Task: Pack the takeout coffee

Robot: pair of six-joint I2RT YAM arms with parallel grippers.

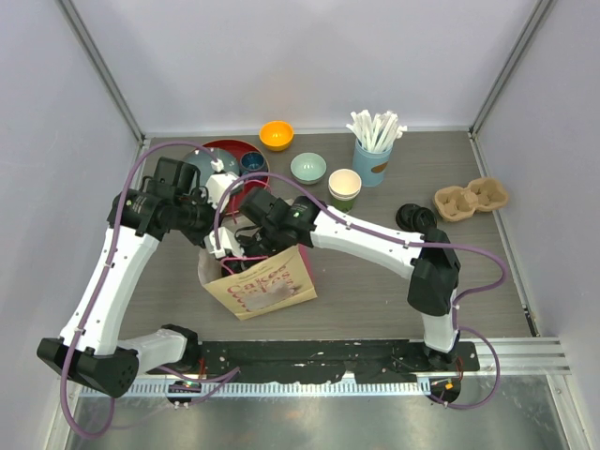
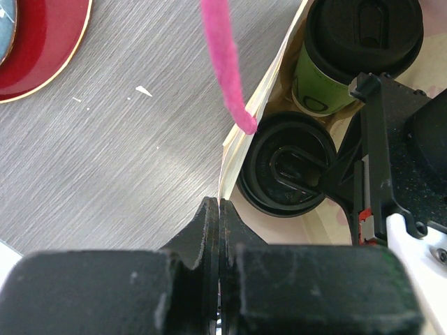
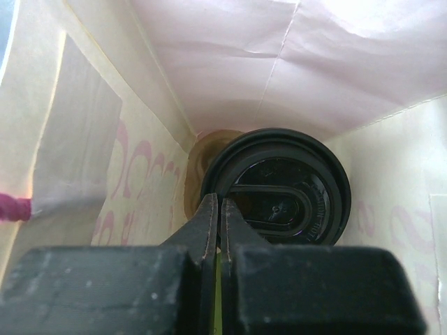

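**Coffee cups in bag, both grippers closed**

Grey wood table [image 1: 356, 291], top view: the paper bag [image 1: 267, 286] sits mouth-up. An unlidded cup stack [image 1: 344, 187] and spare black lids [image 1: 412, 217] lie behind and right of the bag, well apart from it.

Left wrist view: first lidded coffee cup [image 2: 286, 167] and second lidded coffee cup [image 2: 360, 35] stand side by side inside the bag. The left gripper [image 2: 218, 209] has its fingers pressed together at the bag's rim; cannot tell whether paper is pinched.

Right wrist view: the right gripper [image 3: 218, 206] is inside the bag, fingers together, just above a cup lid [image 3: 279, 185].
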